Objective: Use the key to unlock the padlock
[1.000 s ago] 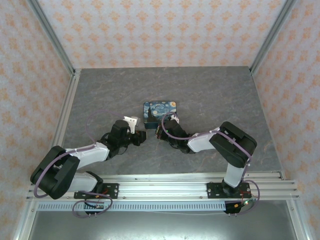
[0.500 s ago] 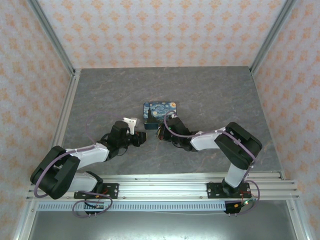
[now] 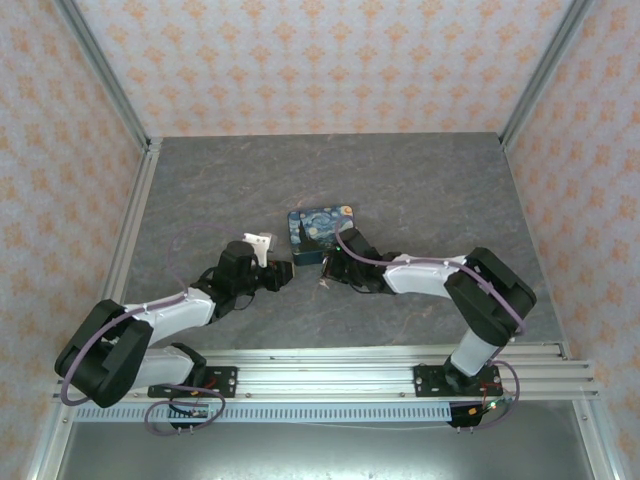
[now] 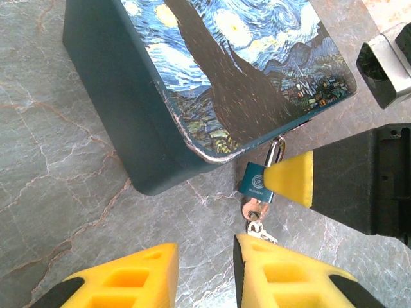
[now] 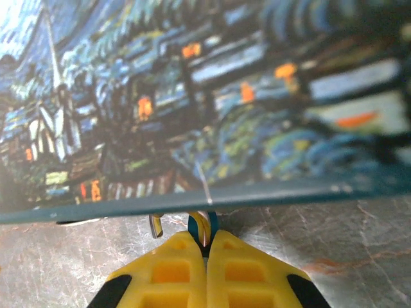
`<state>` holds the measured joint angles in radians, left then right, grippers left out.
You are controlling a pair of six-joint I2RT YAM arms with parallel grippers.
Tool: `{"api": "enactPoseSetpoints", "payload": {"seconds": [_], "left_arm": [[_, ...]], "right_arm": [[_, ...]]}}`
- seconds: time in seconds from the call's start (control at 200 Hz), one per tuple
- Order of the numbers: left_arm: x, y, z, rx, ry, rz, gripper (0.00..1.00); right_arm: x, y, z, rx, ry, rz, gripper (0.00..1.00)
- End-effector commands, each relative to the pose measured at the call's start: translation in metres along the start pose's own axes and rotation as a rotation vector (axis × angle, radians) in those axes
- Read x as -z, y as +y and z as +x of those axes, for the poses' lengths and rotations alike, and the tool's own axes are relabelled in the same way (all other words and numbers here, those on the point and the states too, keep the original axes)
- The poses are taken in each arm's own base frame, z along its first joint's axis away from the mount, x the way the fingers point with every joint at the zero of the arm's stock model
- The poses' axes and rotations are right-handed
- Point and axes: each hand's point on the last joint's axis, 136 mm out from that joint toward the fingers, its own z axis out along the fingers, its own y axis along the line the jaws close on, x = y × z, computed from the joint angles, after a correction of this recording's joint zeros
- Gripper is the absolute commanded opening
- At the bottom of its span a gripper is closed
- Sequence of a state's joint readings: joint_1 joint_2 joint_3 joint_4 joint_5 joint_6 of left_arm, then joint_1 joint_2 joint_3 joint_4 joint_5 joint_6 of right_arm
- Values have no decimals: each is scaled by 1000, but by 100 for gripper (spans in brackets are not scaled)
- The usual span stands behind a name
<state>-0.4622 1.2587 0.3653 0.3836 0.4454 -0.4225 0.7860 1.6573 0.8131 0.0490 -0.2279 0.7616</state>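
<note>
Pinching the squarish teal padlock, right gripper's yellow wedge tips meet.

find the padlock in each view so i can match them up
Top external: the padlock is a tiny speck at the right gripper tip, at the near edge of the painted tin.
Left wrist: centre-right, teal body hanging at the painted tin's corner, key below.
Right wrist: bottom centre, a teal sliver between the yellow fingers.
Shared landmark: the painted tin.

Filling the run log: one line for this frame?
right gripper: shut on padlock | left gripper: open, near key | key: at padlock's base | padlock: shackle at tin edge
</note>
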Motion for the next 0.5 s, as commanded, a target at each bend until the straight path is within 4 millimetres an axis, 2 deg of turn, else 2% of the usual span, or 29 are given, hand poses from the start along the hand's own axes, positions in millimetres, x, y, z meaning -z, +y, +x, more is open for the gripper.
{"api": "enactPoseSetpoints", "payload": {"seconds": [0.0,0.245,0.495], "left_arm": [[3,3,1,19,3,-4,29],[7,5,3,13,-4,-16,29],[11,5,3,11,-13,-20,29]], "right_arm": [[12,-10,-10,-63,-21,112,0],[23,-17,-20,-124,-53,210,0],[33,-11,-37,-178,-106,252,0]]}}
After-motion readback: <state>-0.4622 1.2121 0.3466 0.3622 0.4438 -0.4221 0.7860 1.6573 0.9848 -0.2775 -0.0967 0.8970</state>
